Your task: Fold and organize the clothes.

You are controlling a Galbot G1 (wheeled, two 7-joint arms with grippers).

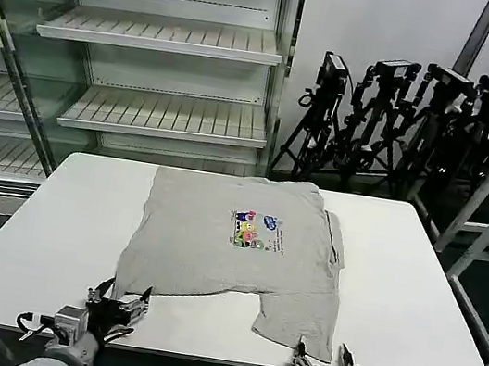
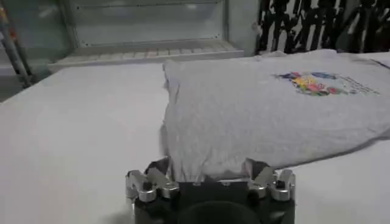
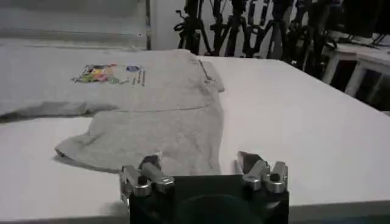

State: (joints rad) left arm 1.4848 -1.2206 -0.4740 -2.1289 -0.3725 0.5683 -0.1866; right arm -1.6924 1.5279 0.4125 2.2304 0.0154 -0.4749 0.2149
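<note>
- While both arms wait low at the near edge of the white counter [image 1: 413, 296], the light grey T-shirt [image 1: 234, 242] lies spread flat across the middle of it, cartoon print [image 1: 258, 230] facing up.
- Left gripper [image 1: 119, 301] sits right at the shirt's near-left corner, jaws spread wide and released; in the left wrist view the hem of the fabric [image 2: 256, 115] reaches down between the two fingers [image 2: 148, 181], though whether it touches them I cannot tell.
- Right gripper [image 1: 324, 364] is at the near-right, just below the hanging flap of the shirt, jaws also parted and holding nothing.
- From the right wrist view, the folded-over flap [image 3: 155, 137] ends just ahead of the open fingers [image 3: 263, 173], bare counter to one side.
- Behind the counter stand empty display shelves [image 1: 164, 76] and a row of black tripods [image 1: 397, 115].
</note>
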